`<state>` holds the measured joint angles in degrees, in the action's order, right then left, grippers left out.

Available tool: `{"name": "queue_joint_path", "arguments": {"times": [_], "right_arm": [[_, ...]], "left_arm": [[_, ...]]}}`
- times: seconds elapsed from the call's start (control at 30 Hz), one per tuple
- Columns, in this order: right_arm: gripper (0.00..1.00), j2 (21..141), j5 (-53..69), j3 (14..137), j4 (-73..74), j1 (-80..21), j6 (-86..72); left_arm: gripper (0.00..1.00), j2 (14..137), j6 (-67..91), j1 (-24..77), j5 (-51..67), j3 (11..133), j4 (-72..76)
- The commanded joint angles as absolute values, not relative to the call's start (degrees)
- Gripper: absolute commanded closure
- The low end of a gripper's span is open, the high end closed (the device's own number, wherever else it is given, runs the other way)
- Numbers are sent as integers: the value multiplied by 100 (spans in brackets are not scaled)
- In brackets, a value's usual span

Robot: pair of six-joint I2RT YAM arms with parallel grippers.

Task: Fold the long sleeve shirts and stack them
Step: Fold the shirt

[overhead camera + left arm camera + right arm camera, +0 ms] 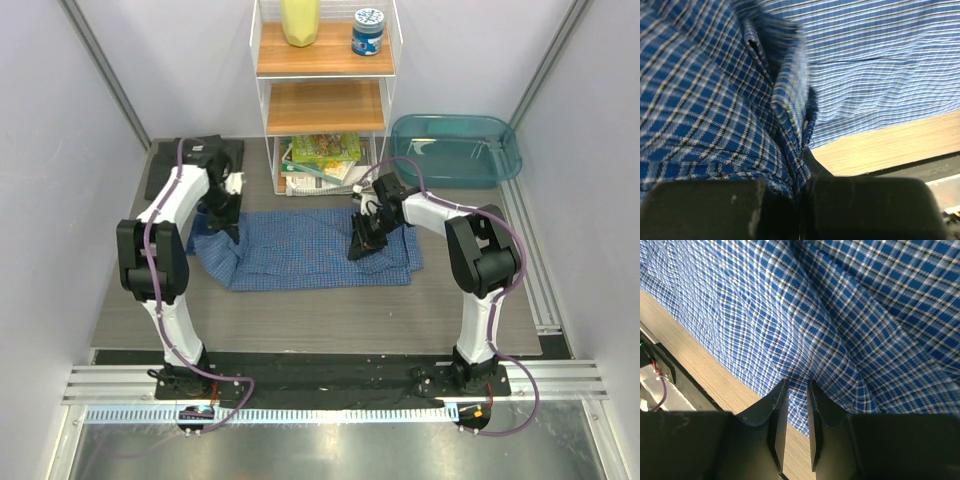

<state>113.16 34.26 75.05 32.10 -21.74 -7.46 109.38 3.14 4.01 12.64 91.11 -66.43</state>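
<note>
The blue checked shirt lies spread across the middle of the table, its left end bunched up. My left gripper is at that left end, shut on a bunch of the check cloth that runs out from between its fingers. My right gripper is down on the shirt's right part. Its jaws stand narrowly apart and hold nothing, with the cloth lying beneath the tips. The dark charcoal shirt lies at the back left, partly behind my left arm.
A white wire shelf with wooden boards stands at the back centre, holding a yellow object, a blue jar and books at the bottom. A teal plastic tub sits at the back right.
</note>
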Motion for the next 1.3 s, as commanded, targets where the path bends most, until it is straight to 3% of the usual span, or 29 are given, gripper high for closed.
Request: {"name": "queue_joint_path", "arguments": {"times": [0.0,0.53,0.63,0.67,0.77,0.9,1.03,1.13,1.2,1.27], "right_arm": [[74,11364,3533,7559,3032,-2180,-765],[74,11373,3577,7541,2944,-2171,-756],[74,11364,3577,7524,2944,-2180,-747],[74,11338,3568,7515,2944,-2180,-747],[74,11277,3568,7497,2971,-2180,-738],[74,11198,3542,7471,3014,-2180,-703],[74,11153,3481,7506,3050,-2180,-703],[74,11118,3410,7550,3094,-2180,-668],[74,11083,3401,7576,3120,-2180,-668],[74,10978,3410,7602,3129,-2180,-633]], "left_arm": [[100,10705,720,983,853,9640,-6847],[99,12084,1643,2865,281,10942,-6566],[87,12330,1661,3085,395,11004,-6495],[76,12383,1652,3137,422,11056,-6521],[62,12507,1521,3164,720,11284,-6758],[52,12121,1108,3339,1072,11548,-6847],[50,11595,416,3725,1099,11970,-7057],[20,11295,133,3806,897,11962,-7014],[21,11084,-254,3718,949,11980,-7215],[31,10559,-220,3114,1882,11308,-6998]]}}
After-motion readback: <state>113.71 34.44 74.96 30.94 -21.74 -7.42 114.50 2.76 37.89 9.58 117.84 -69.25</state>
